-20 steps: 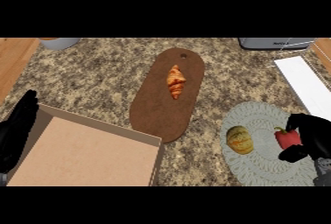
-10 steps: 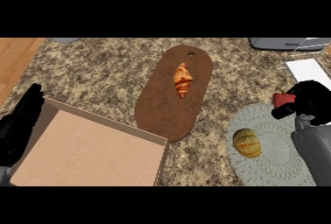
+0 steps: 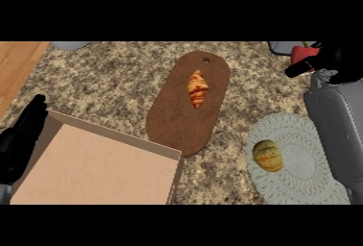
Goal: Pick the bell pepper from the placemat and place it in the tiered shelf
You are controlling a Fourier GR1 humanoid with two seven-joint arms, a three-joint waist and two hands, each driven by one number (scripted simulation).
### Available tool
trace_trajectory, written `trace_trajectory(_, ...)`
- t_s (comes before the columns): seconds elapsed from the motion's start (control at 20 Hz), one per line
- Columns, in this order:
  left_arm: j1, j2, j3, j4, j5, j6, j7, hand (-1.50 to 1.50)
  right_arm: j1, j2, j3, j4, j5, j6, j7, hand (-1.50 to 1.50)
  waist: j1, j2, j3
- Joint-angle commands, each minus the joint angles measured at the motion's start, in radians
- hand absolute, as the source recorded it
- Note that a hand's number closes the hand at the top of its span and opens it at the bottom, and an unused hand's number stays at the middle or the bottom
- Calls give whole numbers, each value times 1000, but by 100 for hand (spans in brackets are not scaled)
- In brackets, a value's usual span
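Observation:
My right hand point(image 3: 339, 58) is up at the far right edge of the counter, fingers curled round the red bell pepper point(image 3: 303, 54), of which only a small red part shows. It hovers beside a grey object point(image 3: 284, 46) at the top right, perhaps an appliance. The pale round placemat point(image 3: 306, 166) lies lower right, below my grey right forearm point(image 3: 337, 120), with a yellowish round food item point(image 3: 268, 155) on it. My left hand point(image 3: 21, 137) rests open at the left edge beside the cardboard box.
A brown oval cutting board point(image 3: 177, 115) with a croissant point(image 3: 198, 88) lies mid-counter. An open cardboard box point(image 3: 99, 166) fills the lower left. A wooden surface point(image 3: 18, 62) shows top left, and a grey object point(image 3: 69, 45) sits at the top edge.
My right hand lifted the bell pepper off the placemat and carried it up and away toward the counter's far right corner. The view shifted slightly; the left hand stayed put.

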Motion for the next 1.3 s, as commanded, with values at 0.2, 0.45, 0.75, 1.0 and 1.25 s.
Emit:
trace_trajectory(0.2, 49, -42, -30, 90, -18, 10, 5, 0, -175, 93, -61, -98, 161, -33, 251, 150, -30, 9, -25)
trace_trajectory(0.45, 34, -32, -9, 85, -1, 6, 26, 0, -274, 103, -80, -127, 273, 55, 263, 150, -35, 8, -25)
trace_trajectory(0.75, 53, -28, 0, 94, 3, -14, 2, 0, -371, 61, -140, -85, 395, 121, 226, 150, -31, 12, -26)
trace_trajectory(1.0, 70, -32, -6, 90, 5, -16, -1, 0, -424, 3, -199, -28, 454, 283, 178, 150, -44, 8, -26)
trace_trajectory(1.25, 92, -28, -8, 69, -8, -15, -18, 0, -476, -12, -254, 36, 500, 344, 143, 150, -31, 9, -25)
